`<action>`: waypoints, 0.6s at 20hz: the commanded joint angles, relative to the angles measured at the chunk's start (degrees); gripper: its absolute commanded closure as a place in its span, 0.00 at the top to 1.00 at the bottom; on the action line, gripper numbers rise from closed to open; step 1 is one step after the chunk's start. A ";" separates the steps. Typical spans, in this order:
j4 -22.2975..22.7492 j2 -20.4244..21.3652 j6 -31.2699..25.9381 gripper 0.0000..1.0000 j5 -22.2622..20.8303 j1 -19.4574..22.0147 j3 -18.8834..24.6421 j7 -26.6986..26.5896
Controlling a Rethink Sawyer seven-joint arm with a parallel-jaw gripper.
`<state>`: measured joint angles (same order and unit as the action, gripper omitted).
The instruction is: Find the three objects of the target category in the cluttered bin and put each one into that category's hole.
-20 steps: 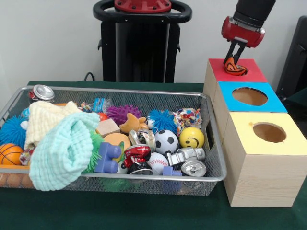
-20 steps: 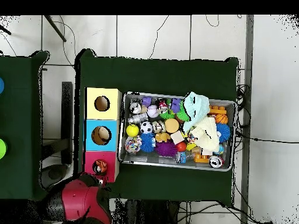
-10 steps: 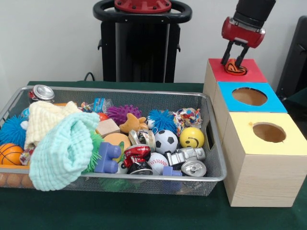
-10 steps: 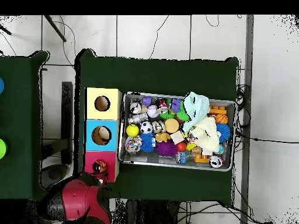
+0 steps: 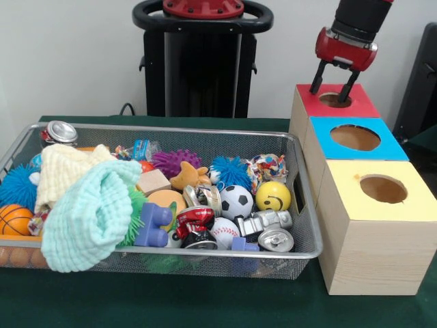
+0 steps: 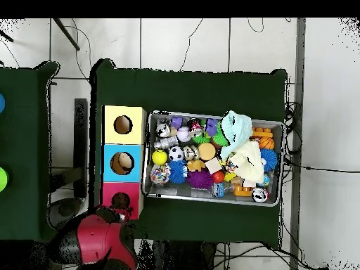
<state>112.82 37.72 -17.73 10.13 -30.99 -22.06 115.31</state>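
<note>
On the green counter the wire-mesh bin takes up the left and middle of the front view, reaching nearly to the counter's left edge. At its left end lie a blue spiky ball, a small basketball and an upturned can, with a cream cloth and a mint-green cloth heaped beside them; the mint one droops over the bin's front rim. Further right come a purple building block, a purple spiky ball, a crushed red can, a soccer ball, a baseball, a yellow smiley ball and a silver can near the bin's right front corner.

Just beside the bin's right end, along the counter's right edge, stand three pale wooden boxes in a row: the yellow-topped box nearest the front, the blue-topped box behind it, and the red-topped box at the far right corner. The round hole in the red top is dark, and nothing sits in its mouth. Directly above that hole hangs the red hand, fingers spread and holding nothing.
</note>
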 commanded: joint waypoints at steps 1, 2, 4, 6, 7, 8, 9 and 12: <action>2.70 -3.35 4.96 1.00 2.99 1.96 7.76 12.35; 2.69 -3.38 5.00 1.00 3.00 1.91 7.74 12.40; 2.65 -3.38 4.97 1.00 3.00 1.86 7.65 12.44; 2.88 -2.89 4.71 1.00 2.95 1.96 7.57 12.31; 2.98 -2.53 4.38 1.00 2.93 1.98 7.49 12.22; 3.00 -2.03 3.73 1.00 2.92 1.85 7.23 12.15; 2.82 -0.89 1.83 1.00 2.84 1.66 6.67 11.78; 1.99 1.79 -3.14 1.00 2.60 1.07 5.06 11.09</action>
<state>112.84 38.00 -17.68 10.13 -30.96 -22.00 115.31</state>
